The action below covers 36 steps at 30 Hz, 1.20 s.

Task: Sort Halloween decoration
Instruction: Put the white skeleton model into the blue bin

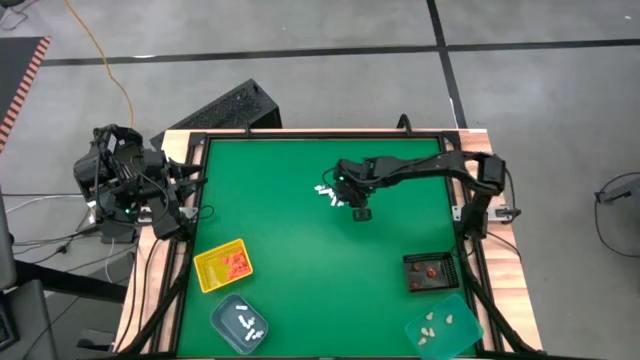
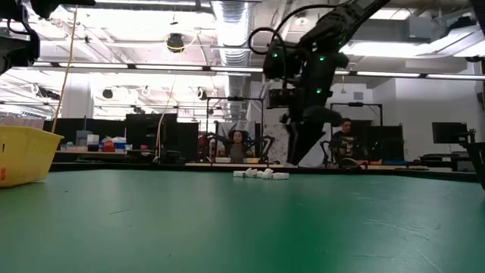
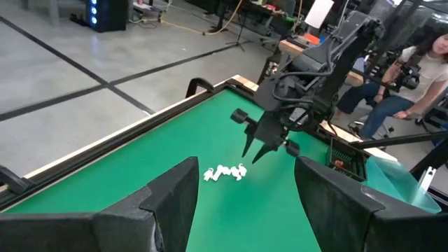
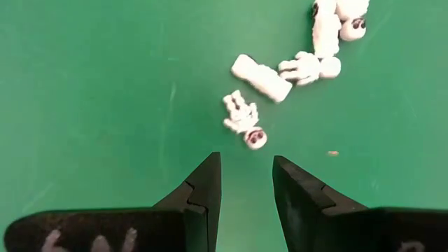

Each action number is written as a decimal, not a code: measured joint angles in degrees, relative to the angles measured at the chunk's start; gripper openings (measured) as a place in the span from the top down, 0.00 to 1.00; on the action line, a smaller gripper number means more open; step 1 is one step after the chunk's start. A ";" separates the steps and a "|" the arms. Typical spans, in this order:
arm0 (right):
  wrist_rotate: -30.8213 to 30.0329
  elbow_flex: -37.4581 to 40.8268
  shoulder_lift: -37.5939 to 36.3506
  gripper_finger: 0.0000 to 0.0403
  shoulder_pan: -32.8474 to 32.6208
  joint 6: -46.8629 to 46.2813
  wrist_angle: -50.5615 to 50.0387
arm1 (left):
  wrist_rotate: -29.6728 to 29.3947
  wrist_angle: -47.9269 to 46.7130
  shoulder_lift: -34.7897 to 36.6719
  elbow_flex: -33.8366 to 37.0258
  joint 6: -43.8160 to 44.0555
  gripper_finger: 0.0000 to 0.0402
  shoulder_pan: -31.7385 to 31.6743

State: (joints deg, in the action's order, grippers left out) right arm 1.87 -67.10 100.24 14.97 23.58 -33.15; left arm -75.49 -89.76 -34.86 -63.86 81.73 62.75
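Note:
A small cluster of white trinkets [image 1: 328,192] lies on the green mat near the table's middle, also seen low on the mat [image 2: 261,174]. In the right wrist view a white skeleton figure [image 4: 243,122] lies closest, with a white block [image 4: 262,77] and more figures [image 4: 308,68] beyond it. My right gripper [image 4: 245,175] hovers just short of the skeleton, fingers open with a narrow gap, pointing down at the mat [image 1: 352,200]. My left gripper [image 3: 245,168] waits open at the table's left edge [image 1: 135,190].
A yellow tray [image 1: 222,265] with orange-red trinkets and a blue tray [image 1: 240,322] with white ones sit near the left front. A black tray [image 1: 430,270] and a teal tray [image 1: 445,325] with cream pieces sit near the right front. People sit beyond the table's far edge [image 2: 239,144].

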 joint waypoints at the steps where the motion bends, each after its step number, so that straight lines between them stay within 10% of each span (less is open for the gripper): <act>1: 0.00 -0.70 0.62 0.69 0.30 1.03 0.21 | -0.03 -0.01 -0.01 0.02 0.00 0.44 -0.01; 23: 2.87 -4.51 7.02 0.71 1.58 7.57 -0.46 | -0.23 -0.28 0.01 0.00 -2.51 0.44 -0.01; 36: 2.71 -4.51 7.02 0.92 2.32 2.70 -0.74 | 0.08 -0.26 0.01 0.01 -2.51 0.44 -0.01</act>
State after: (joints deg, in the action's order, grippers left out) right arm 4.58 -71.61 107.26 17.29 26.28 -33.89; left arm -75.42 -90.02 -34.85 -63.85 79.22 62.74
